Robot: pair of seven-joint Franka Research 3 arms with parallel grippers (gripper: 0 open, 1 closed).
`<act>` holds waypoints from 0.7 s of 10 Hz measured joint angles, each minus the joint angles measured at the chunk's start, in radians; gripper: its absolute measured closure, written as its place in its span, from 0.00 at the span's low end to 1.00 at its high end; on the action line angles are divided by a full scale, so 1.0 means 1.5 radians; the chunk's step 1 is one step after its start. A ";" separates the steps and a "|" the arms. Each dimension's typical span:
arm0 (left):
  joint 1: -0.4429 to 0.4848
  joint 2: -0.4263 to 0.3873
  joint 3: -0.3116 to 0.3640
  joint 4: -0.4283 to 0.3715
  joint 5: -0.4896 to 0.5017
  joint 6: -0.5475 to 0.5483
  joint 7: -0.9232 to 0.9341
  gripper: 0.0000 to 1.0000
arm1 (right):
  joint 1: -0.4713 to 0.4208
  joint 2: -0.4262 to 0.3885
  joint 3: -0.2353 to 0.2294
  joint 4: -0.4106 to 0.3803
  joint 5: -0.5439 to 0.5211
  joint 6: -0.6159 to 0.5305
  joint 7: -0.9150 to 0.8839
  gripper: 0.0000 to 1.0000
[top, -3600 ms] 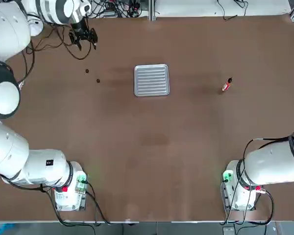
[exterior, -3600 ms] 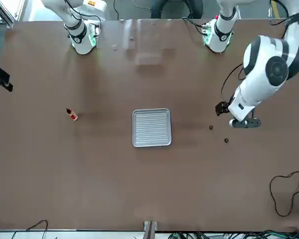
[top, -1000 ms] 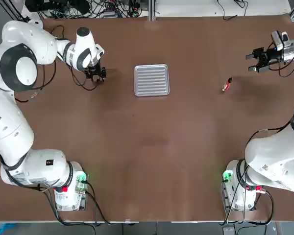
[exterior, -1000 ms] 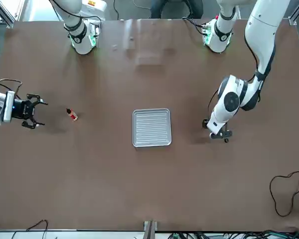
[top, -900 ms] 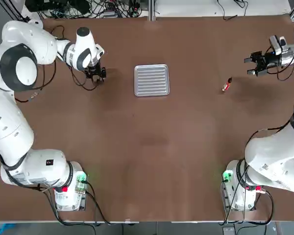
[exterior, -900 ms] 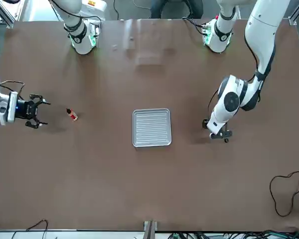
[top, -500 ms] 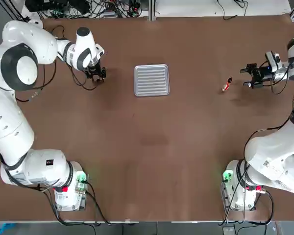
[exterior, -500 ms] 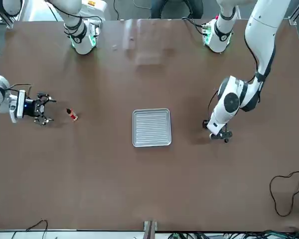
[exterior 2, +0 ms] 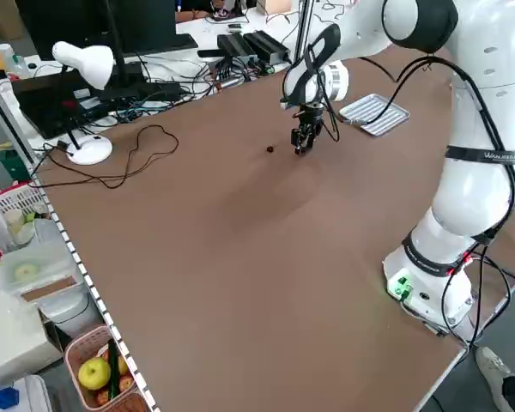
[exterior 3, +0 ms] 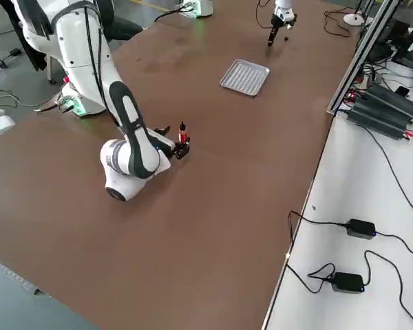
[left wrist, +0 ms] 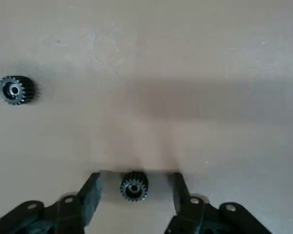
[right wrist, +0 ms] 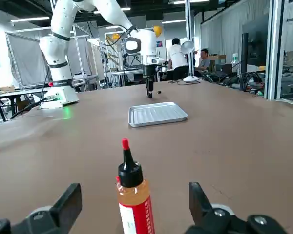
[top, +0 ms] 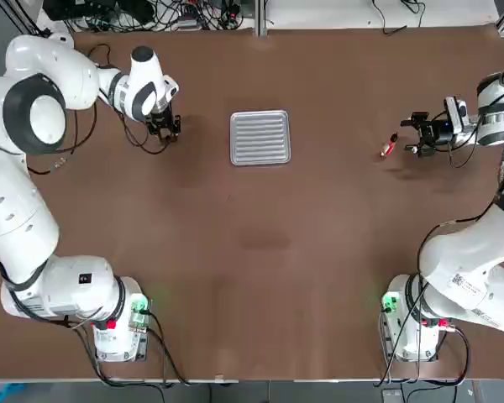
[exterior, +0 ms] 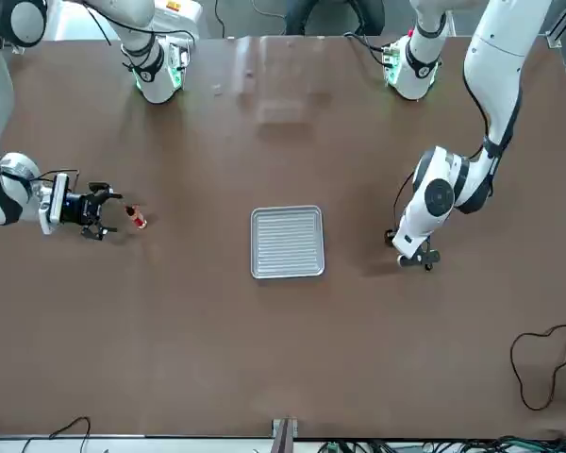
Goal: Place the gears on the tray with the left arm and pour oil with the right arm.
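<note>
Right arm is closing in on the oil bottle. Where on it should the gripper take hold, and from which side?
Grip the oil bottle on its labelled body, below the dark shoulder and slim red tip, which look too narrow to hold well. It stands upright on the table, so come in level from the side. The right gripper is already lined up that way, open, with a finger either side.

The bench (top: 260, 252) lies bare across its middle but for the tray, open for passage between the arms. The tray (top: 260, 137) sits alone with free room all round it. By the left hand (left wrist: 133, 195), one gear (left wrist: 134, 185) lies between the spread fingers and the other gear (left wrist: 15, 89) well apart. The oil bottle (right wrist: 133, 195) stands upright just before the right hand (right wrist: 132, 207), between its wide fingers.
</note>
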 joint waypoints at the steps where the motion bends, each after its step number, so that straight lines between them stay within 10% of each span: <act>1: 0.000 0.000 -0.001 0.001 0.000 0.001 0.000 0.41 | 0.000 0.010 0.001 -0.005 0.000 -0.002 -0.015 0.02; 4: -0.001 0.000 -0.004 0.005 0.000 0.001 0.000 0.67 | 0.001 0.053 0.002 -0.009 0.002 -0.002 -0.023 0.01; 7: 0.000 0.000 -0.004 0.005 0.000 0.001 0.000 0.73 | 0.001 0.058 0.004 -0.008 0.033 -0.003 -0.028 0.02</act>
